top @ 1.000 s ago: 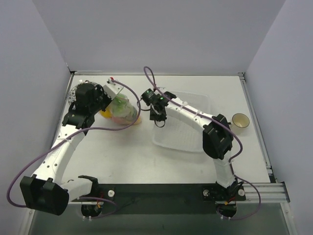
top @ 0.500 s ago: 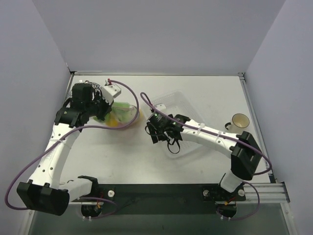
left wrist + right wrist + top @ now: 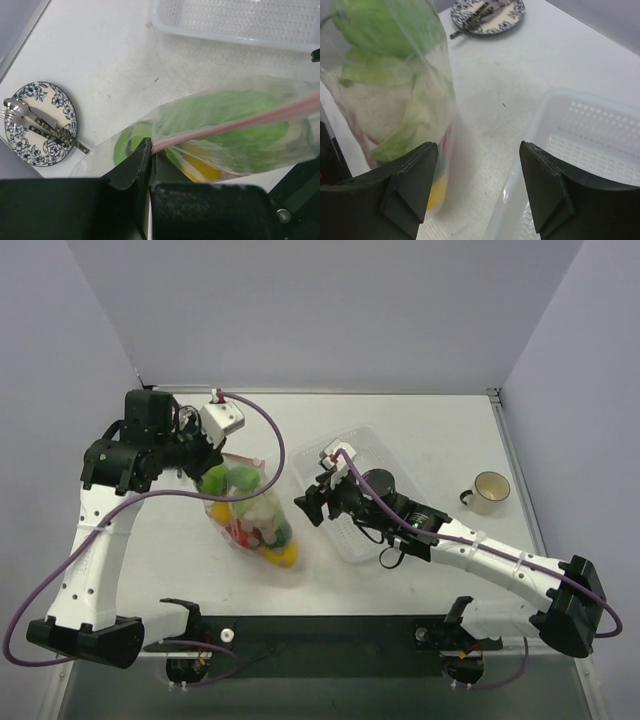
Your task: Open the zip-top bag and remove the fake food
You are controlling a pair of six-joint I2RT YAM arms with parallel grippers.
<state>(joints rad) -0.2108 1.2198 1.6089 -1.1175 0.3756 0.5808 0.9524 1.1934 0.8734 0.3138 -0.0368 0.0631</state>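
Note:
The zip-top bag (image 3: 252, 512) hangs slanted from my left gripper (image 3: 206, 462), its lower end near the table's front. My left gripper (image 3: 151, 150) is shut on one end of the pink-red zip strip (image 3: 240, 120). The fake food (image 3: 262, 530) is inside: green pieces (image 3: 225, 112), a yellow piece (image 3: 202, 170), a white cauliflower with green leaves (image 3: 375, 107) and red bits. My right gripper (image 3: 309, 505) is open and empty, just right of the bag. In the right wrist view it (image 3: 477, 150) faces the bag's side (image 3: 427, 65), with its left finger close to the plastic.
A rigid clear mesh tray (image 3: 385, 465) lies under my right arm, also in both wrist views (image 3: 580, 135) (image 3: 235, 35). A blue-patterned plate with cutlery (image 3: 40, 122) sits at the far left. A cup (image 3: 490, 490) stands at the right.
My left gripper has lifted the bag and swung it toward the front, so it now hangs long. My right arm has risen, its open gripper now facing the bag.

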